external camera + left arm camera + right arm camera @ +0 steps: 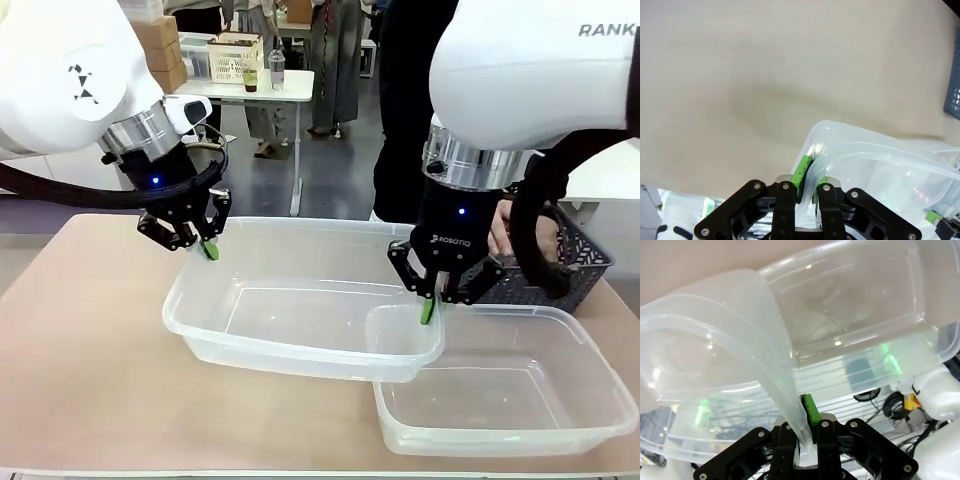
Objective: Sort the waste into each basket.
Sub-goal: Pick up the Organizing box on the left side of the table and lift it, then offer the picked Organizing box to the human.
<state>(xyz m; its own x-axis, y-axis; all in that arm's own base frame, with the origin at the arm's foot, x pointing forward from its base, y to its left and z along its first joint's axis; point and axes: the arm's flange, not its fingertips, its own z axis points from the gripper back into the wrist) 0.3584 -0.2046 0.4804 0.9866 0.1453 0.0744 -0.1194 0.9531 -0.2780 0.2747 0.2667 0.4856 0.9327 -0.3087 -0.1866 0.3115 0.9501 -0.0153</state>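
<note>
Nearest the lens, an empty clear tub [480, 395] lies at the near right of the table [90, 330], long side running left to right, while two robot arms hold a second clear tub [300, 315] just beyond it and to its left. That second tub, also empty, also runs left to right, and its right end overlaps the far-left corner of the near one. The left gripper [207, 248] is clamped on its rim at the far-left corner, and the left wrist view shows the green pads pinching the thin plastic wall between them [809, 172]. The right gripper [428, 308] is closed on the rim of the right-hand short end, directly over the overlap, with the wall squeezed between its fingers [807, 415]. Whether the held tub's base is clear of the table cannot be told. With a gripper at each end of its long axis, any shift would seem to need both arms moving together, probably leftward, to bring the two tubs apart. At the far right stands a dark grey lattice basket [575, 255], with a person's hand [500, 232] beside it, behind the right arm.
</note>
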